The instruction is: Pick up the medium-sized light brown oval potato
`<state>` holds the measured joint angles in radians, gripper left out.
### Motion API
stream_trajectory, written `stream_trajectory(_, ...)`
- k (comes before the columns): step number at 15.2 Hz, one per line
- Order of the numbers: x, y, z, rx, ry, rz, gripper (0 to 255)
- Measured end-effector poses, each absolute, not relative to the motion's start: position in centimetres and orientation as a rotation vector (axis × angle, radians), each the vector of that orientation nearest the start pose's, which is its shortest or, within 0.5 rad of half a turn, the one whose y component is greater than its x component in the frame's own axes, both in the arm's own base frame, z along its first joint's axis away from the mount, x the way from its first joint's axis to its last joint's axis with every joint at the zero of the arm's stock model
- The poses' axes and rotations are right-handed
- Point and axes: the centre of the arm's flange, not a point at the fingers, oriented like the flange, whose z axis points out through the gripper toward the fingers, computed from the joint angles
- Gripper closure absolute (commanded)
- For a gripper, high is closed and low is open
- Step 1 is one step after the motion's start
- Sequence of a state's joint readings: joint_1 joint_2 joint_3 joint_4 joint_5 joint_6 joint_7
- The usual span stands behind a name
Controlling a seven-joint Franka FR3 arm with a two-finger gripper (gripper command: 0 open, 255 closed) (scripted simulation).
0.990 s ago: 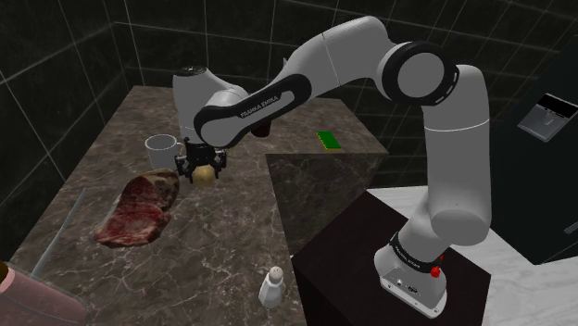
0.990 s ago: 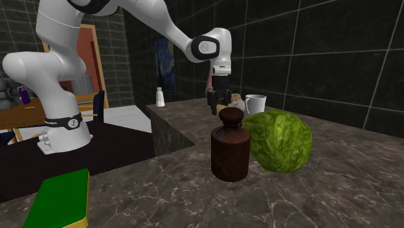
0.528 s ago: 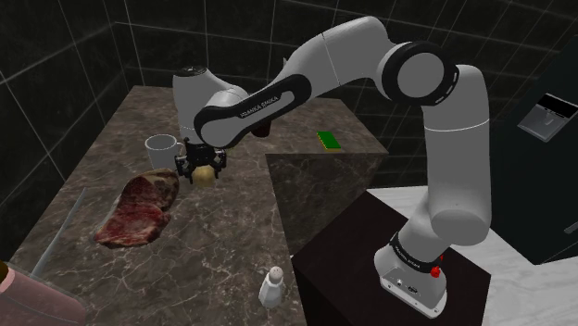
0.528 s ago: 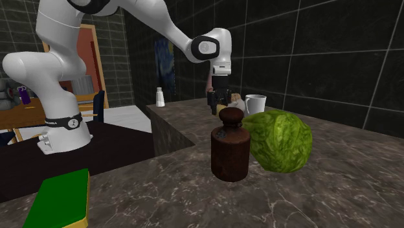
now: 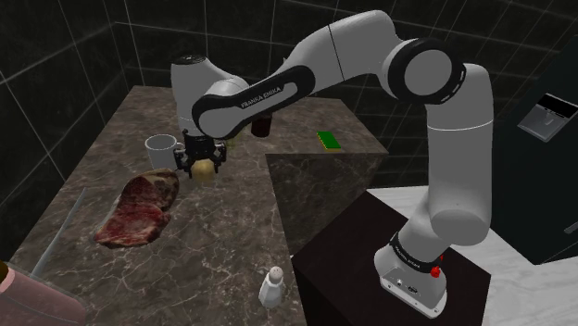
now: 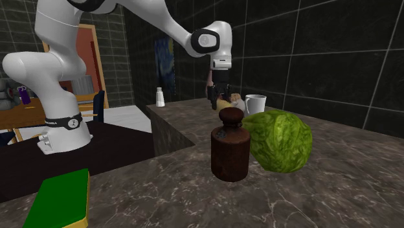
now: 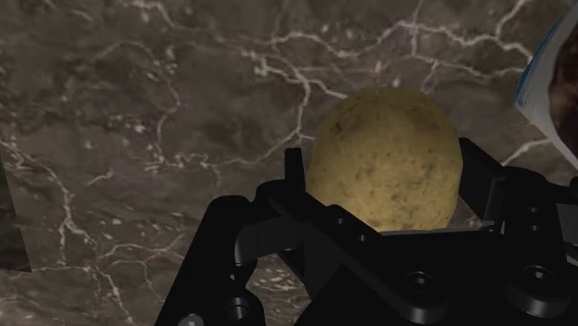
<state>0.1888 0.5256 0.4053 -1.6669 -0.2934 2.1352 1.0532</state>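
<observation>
The black two-finger end effector (image 7: 387, 190) is clasping the light brown oval potato (image 7: 384, 153) between its fingers, long axis pointing along them, above the dark marbled worktop (image 7: 139, 120).

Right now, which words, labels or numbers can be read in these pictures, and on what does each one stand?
"FRANKA EMIKA": white letters on the dark band of the forearm, in the shoulder view.
Small lettering on the arm's base ring: too small to read.
The potato bears no text.
</observation>
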Motion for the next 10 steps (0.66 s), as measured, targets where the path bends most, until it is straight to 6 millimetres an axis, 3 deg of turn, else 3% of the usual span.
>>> stream_trajectory(10,58.1,34.0,37.0,-3.130,0.551,-0.048,255)
